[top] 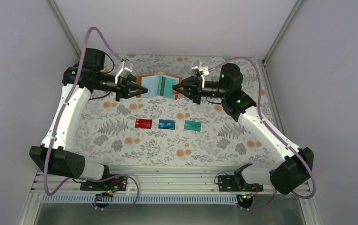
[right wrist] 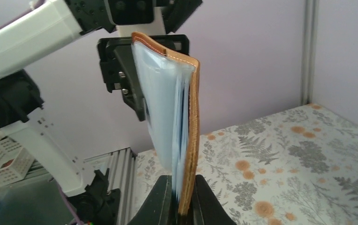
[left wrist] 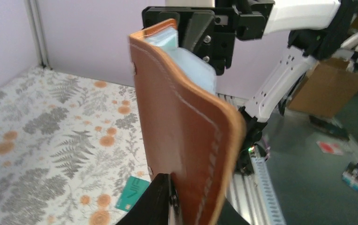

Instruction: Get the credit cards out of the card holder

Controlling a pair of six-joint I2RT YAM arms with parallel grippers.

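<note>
So your card holder point(top: 157, 85) is up in the air over the far middle of the surface point(top: 121, 140), spread open like a book and strung between the two arms; pale blue pockets face up. Your left tool point(top: 139, 89) is easing open on the holder's left edge; in the left wrist view you can see the fingers point(left wrist: 158, 199) on the brown leather right at the bottom of the frame. Your right tool point(top: 176, 90) is squeezed closed on the opposite edge; the right wrist view shows it gripping leather and pockets together. There's something teal with a dark stripe in the right half of the holder; can't tell you which card that is. Three are out, lying flat in a row nearer the arm bases, apart from each other: red card point(top: 143, 123), blue card point(top: 167, 124), teal card point(top: 192, 125).
</note>
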